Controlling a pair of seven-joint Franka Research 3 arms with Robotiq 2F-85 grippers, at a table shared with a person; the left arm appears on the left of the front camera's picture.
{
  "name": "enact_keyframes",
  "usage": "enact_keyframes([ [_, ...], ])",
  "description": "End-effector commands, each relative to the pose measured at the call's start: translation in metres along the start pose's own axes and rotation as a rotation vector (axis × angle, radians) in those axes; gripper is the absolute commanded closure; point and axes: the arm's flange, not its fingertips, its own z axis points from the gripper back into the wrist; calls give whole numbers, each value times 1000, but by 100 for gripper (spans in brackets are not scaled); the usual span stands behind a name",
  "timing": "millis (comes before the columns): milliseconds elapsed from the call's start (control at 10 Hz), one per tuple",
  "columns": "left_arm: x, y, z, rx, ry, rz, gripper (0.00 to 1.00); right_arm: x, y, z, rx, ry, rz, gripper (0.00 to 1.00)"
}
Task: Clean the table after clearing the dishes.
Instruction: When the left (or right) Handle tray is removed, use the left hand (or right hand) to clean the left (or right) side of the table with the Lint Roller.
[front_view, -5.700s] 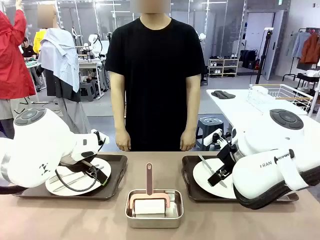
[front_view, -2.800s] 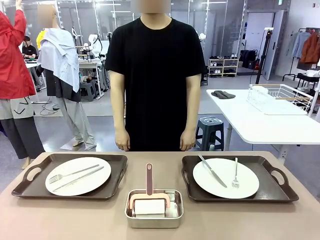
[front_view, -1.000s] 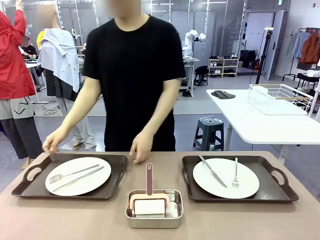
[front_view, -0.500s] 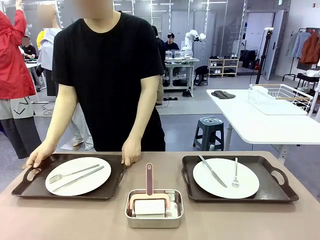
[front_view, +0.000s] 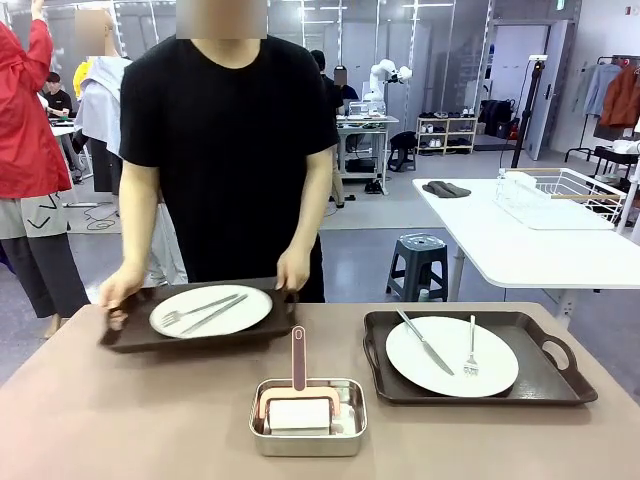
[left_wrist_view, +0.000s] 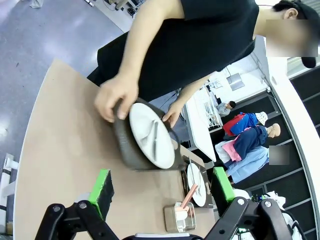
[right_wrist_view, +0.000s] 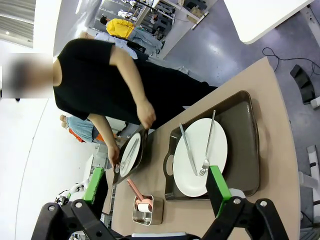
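Person has a hand (front_view: 120, 292) at each end of dark brown rectangular handled tray (front_view: 200, 340), holding it raised at far edge of tan-brown table (front_view: 120, 420), prob. to carry off its round white plate (front_view: 210, 311) (knife + fork lie on it). 2nd matching tray (front_view: 378, 375) w/ plate sits on table at robot's right, square steel pan (front_view: 307, 445) mid-table. Left gripper (left_wrist_view: 162, 185) & right gripper (right_wrist_view: 156, 186) hover high over table, jaws wide, holding nothing.
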Motion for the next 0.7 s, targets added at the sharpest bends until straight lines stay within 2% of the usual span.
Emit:
enact_keyframes([
  [0,0,2,2,-13,0,-4,0,0,2,2,7,-2,11,0],
  [600,0,2,2,-13,0,-4,0,0,2,2,7,-2,11,0],
])
